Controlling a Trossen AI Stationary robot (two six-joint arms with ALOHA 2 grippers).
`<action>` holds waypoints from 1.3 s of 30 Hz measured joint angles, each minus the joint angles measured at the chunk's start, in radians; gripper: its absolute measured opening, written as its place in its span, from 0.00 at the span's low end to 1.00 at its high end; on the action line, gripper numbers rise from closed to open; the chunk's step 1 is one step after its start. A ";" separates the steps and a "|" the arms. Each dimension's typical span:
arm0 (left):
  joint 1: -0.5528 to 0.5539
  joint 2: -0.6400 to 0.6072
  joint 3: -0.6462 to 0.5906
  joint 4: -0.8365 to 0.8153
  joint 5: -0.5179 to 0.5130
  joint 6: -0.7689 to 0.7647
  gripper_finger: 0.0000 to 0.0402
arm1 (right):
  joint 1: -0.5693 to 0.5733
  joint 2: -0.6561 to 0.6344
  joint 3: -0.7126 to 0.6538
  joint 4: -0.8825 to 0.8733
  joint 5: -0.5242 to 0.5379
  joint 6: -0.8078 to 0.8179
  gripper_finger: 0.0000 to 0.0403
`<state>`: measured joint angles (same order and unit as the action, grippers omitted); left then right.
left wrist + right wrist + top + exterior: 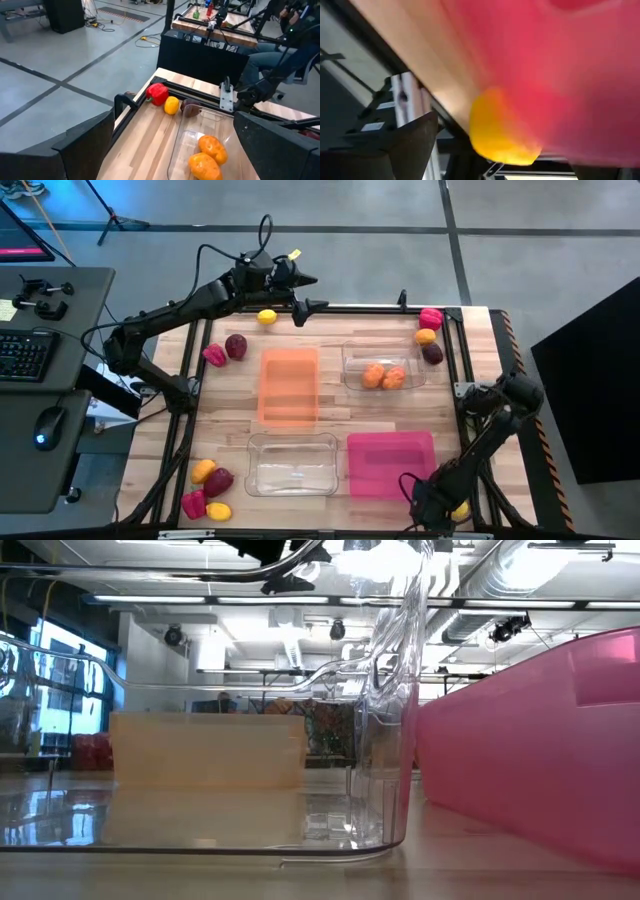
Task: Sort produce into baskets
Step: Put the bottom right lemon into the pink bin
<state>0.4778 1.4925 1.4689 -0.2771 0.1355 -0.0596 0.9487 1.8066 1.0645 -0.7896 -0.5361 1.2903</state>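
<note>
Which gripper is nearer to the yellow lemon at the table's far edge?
Left. The left gripper hovers high above the far edge; the right gripper sits at the opposite, near edge.

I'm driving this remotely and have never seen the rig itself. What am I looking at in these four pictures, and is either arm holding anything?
You have two dark robot arms at a wooden table. The overhead picture shows it all. The left gripper hovers open at the far edge, high above the table. The right gripper is low at the near right corner, open, beside a lemon. Neither holds anything.

Four trays lie in the middle: orange tray, pink tray, an empty clear tray, and a clear tray with two orange fruits. More produce sits in clusters at the corners.

The table-level picture looks through the trays. The left wrist picture looks along the far edge at a red pepper. The right wrist picture is close on its lemon and the pink tray.
</note>
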 joint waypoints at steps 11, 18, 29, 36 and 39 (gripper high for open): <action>0.000 0.000 0.000 0.007 -0.021 -0.008 0.99 | 0.014 0.027 0.000 -0.016 0.002 -0.012 0.84; 0.000 0.000 0.000 0.008 -0.060 -0.007 0.99 | 0.014 0.025 0.000 -0.025 -0.015 -0.011 0.65; 0.032 -0.100 0.000 0.105 -0.097 0.063 0.99 | 0.010 -0.080 0.053 -0.118 0.012 -0.042 0.39; 0.067 -0.156 0.001 0.059 -0.123 0.089 0.99 | 0.007 -0.197 0.094 -0.234 0.067 -0.042 0.42; 0.068 -0.166 0.001 0.013 -0.066 0.133 0.99 | -0.013 -0.245 0.109 -0.271 0.084 -0.042 0.42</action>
<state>0.5453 1.3267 1.4700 -0.2640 0.0697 0.0733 0.9359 1.5614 1.1734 -1.0606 -0.4520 1.2487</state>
